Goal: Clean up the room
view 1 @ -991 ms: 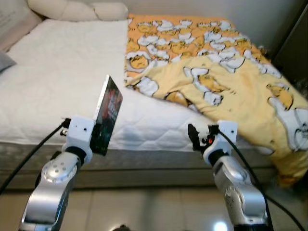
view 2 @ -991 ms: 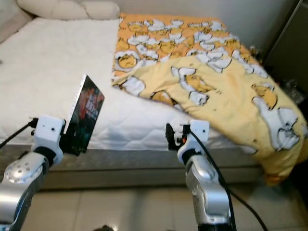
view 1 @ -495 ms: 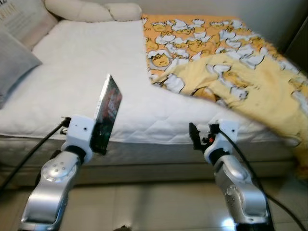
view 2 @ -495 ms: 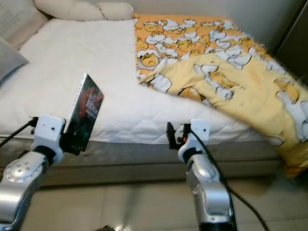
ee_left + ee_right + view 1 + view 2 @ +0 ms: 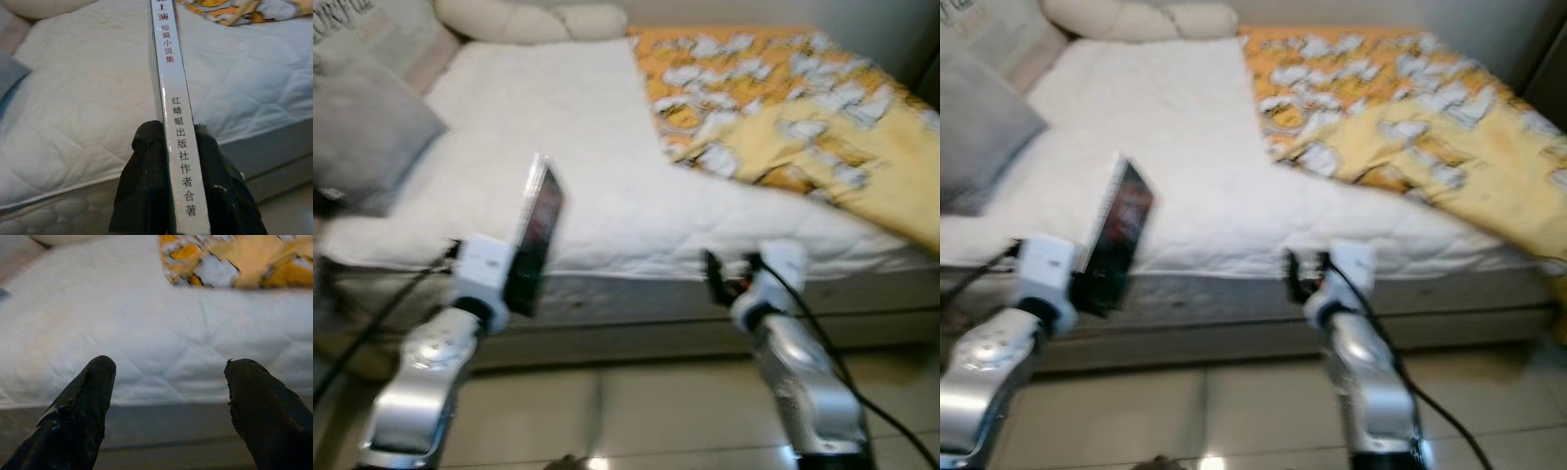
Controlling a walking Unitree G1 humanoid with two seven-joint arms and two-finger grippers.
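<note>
My left gripper (image 5: pixel 514 284) is shut on a thin book (image 5: pixel 534 233) with a dark cover, held upright in front of the bed's near edge. In the left wrist view the two black fingers (image 5: pixel 146 186) clamp the book's white spine (image 5: pixel 171 103), which carries printed characters. My right gripper (image 5: pixel 715 279) hangs in front of the bed's side with nothing in it. The right wrist view shows its fingers (image 5: pixel 83 406) spread wide, with the white mattress (image 5: pixel 146 333) beyond them.
A white quilted mattress (image 5: pixel 538 117) spans the view, with a yellow duck-print blanket (image 5: pixel 803 117) bunched on its right half. A grey pillow (image 5: pixel 362 127) lies at the left and cream pillows (image 5: pixel 529 18) at the head. Shiny tiled floor (image 5: pixel 626 411) lies below.
The whole picture has shifted right and gone blurry, so the camera has turned left: the grey pillow has come into view. Both arms keep their pose and the book stays gripped.
</note>
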